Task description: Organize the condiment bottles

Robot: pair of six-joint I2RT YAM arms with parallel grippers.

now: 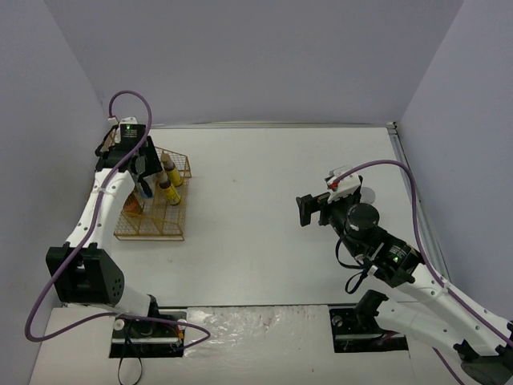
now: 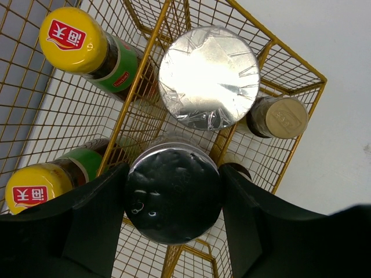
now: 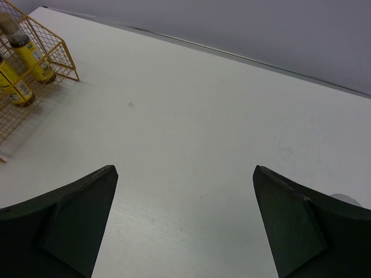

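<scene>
My left gripper (image 1: 143,172) hangs over the gold wire rack (image 1: 152,228) and is shut on a silver-lidded jar (image 2: 174,194), one finger on each side of its lid. A second silver-lidded jar (image 2: 208,78) stands just beyond it in the rack. Two yellow-capped sauce bottles (image 2: 72,37) (image 2: 32,188) stand in the left compartments. Two slim dark yellow-labelled bottles (image 1: 170,172) (image 1: 171,192) stand in the rack's right side, and one shows in the left wrist view (image 2: 282,117). My right gripper (image 1: 309,210) is open and empty above bare table. A third jar is not clearly seen.
The rack's wire dividers (image 2: 136,92) pass close around the bottles. The rack corner with the slim bottles (image 3: 26,49) shows far left in the right wrist view. A pale rounded shape (image 1: 369,195) sits beside my right wrist; I cannot tell what it is.
</scene>
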